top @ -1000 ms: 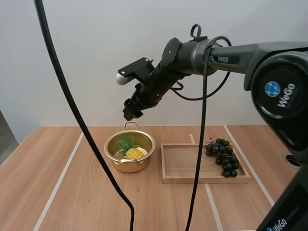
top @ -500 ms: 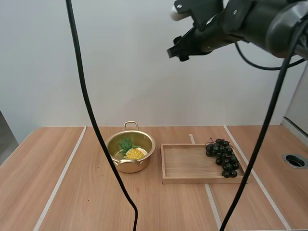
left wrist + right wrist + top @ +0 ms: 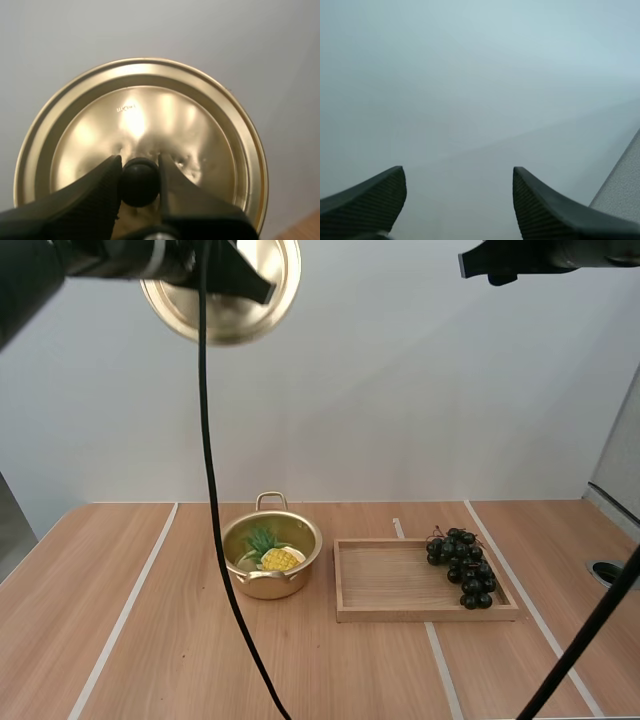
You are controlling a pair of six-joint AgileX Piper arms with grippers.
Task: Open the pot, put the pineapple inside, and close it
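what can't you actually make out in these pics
High view: the top edge cuts off the lid and the right gripper.
High view: the pineapple hides part of the pot floor; the pale bit beside it is too small to name.
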